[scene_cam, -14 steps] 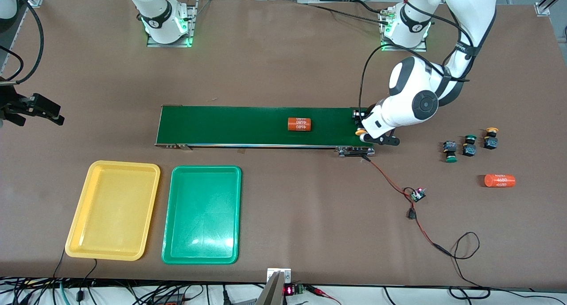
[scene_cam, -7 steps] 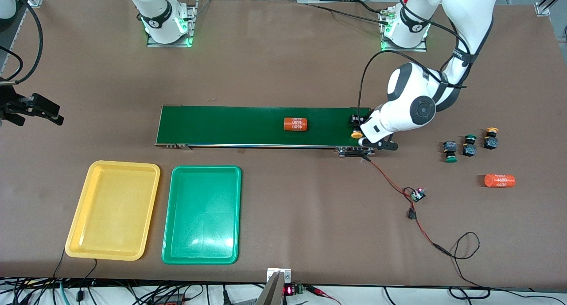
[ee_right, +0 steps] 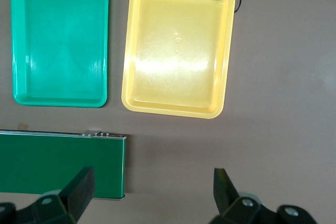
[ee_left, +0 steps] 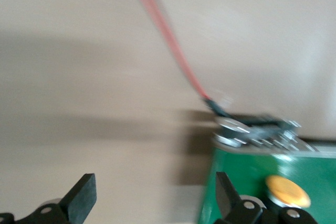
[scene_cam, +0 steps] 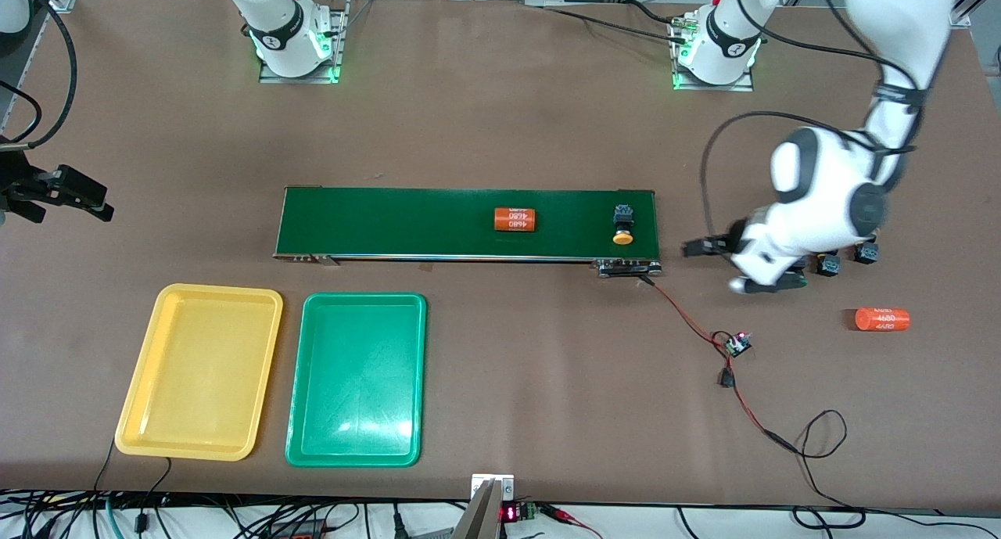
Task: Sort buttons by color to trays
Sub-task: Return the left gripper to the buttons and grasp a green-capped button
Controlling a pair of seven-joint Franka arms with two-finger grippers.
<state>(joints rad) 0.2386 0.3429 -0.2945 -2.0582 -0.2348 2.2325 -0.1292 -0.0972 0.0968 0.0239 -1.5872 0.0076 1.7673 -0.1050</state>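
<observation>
On the conveyor belt, at the corner toward the left arm's end, we see a yellow button lying cap toward the front camera. The left gripper hangs spread and empty over bare table between belt and remaining buttons, probably nearer the belt. The right gripper, spread, waits high; its wrist view shows yellow tray and green tray together.

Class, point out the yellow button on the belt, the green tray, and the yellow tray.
Yellow button (scene_cam: 622, 238), front view, its cap.
Green tray (scene_cam: 356, 379), front view, bare floor.
Yellow tray (ee_right: 177, 45), right wrist view, bare floor.
</observation>
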